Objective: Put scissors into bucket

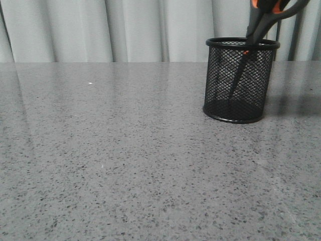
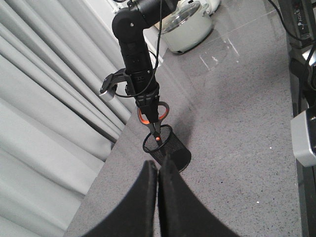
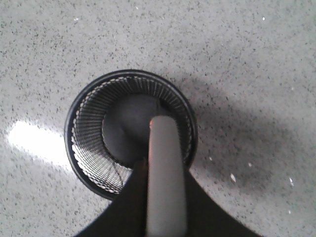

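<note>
The speckled grey stone worktop (image 1: 125, 165) lay broad and bare toward its near edge, with pleated pale curtains (image 1: 125, 30) behind. The bucket (image 1: 239, 83), a black wire-mesh cylinder with solid rim and base ring, stood upright at the far right. The right tool (image 2: 148, 104) pinched the scissors (image 1: 261, 25) by their orange-lined handles, dark blades angled down inside the bucket, the tip near its floor. The left tool (image 2: 158, 197) hung well back from the bucket, its black fingers pressed together on nothing.
</note>
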